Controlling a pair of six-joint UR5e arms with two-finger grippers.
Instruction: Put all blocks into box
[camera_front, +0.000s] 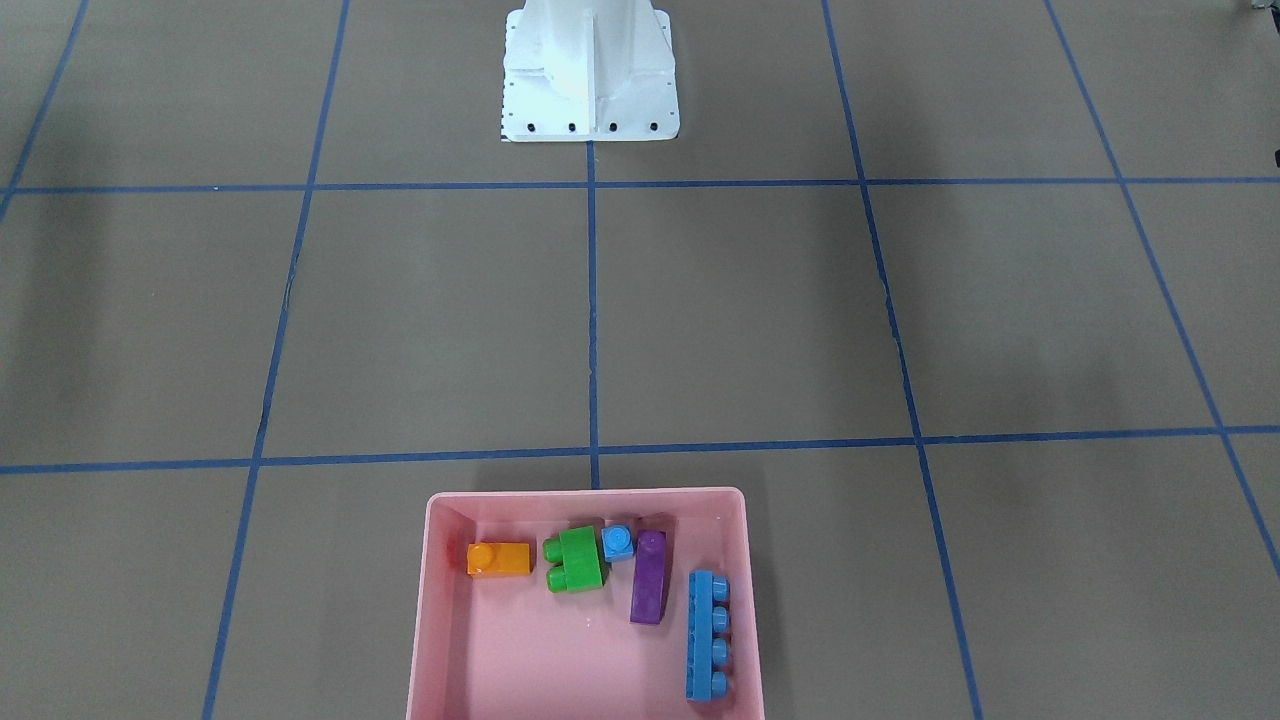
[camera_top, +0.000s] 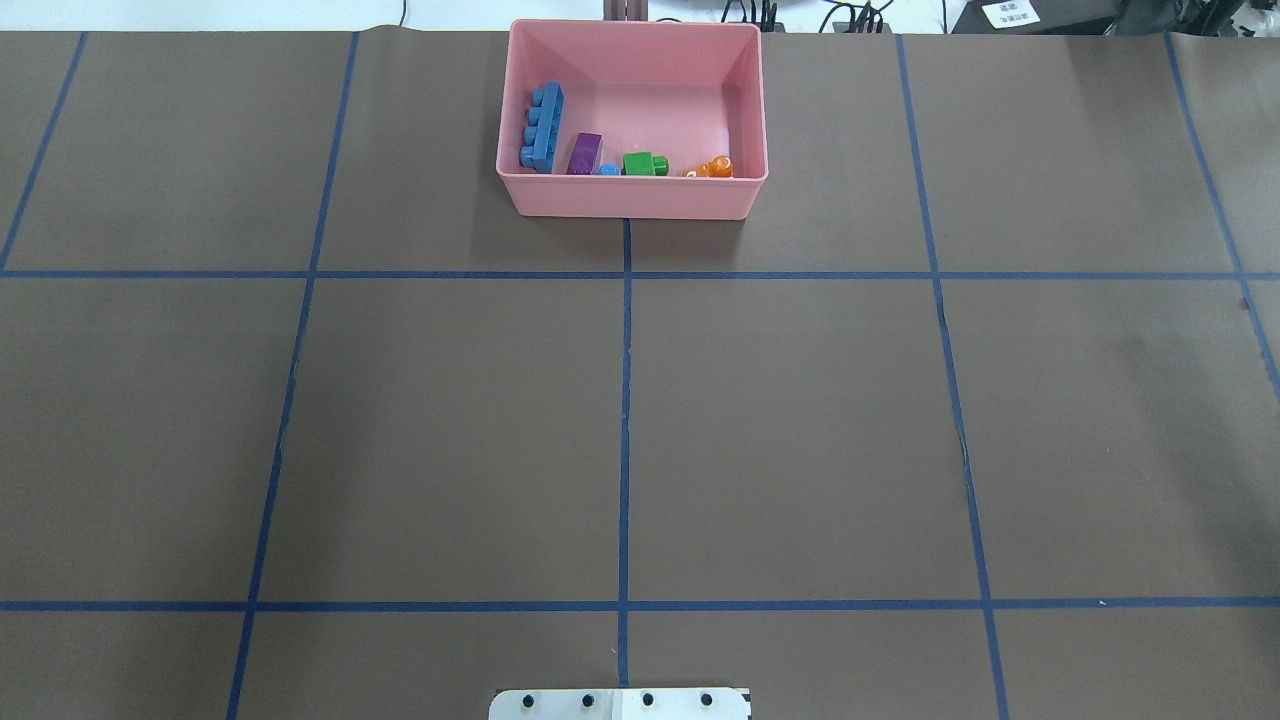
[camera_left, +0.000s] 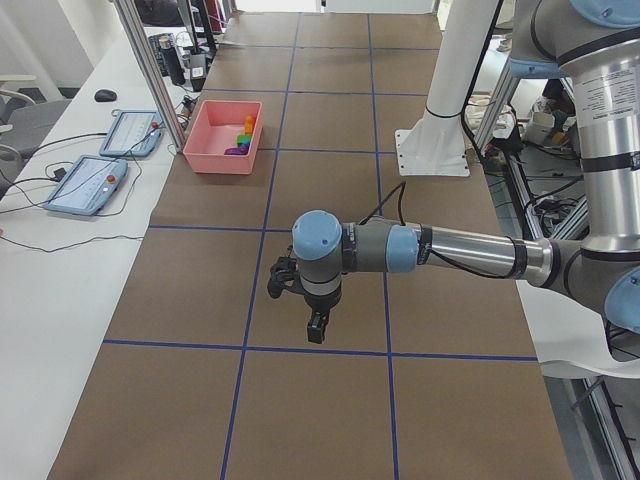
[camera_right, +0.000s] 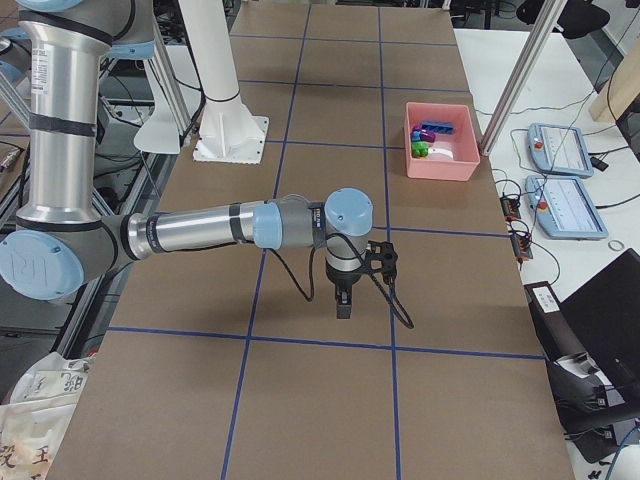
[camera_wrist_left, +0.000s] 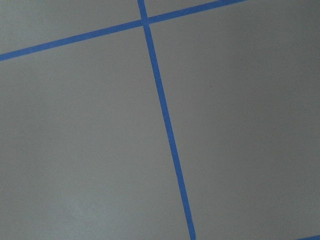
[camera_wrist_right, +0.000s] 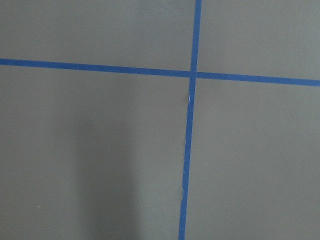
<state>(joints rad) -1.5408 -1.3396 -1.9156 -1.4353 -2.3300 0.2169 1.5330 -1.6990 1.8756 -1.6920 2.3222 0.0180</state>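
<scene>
Front-facing and overhead cameras looked down from opposite sides, sharing the pink box (camera_front: 500, 505) and base plate (camera_front: 590, 110). Side cameras sighted along the table (camera_left: 200, 400) from its ends; wrist cameras hung close above blue tape (camera_wrist_left: 165, 125).

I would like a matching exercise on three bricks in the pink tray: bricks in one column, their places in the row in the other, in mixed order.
Inside the shallow pink plastic tray:
1. orange sloped plastic brick
2. tiny blue one-stud plastic brick
3. long blue four-stud plastic brick

A. at one end of the row, beside the long purple sloped plastic brick
B. at the other end, beside the green two-stud plastic brick
C. between the green brick and the purple brick

Pairs: 1-B, 2-C, 3-A.
</scene>
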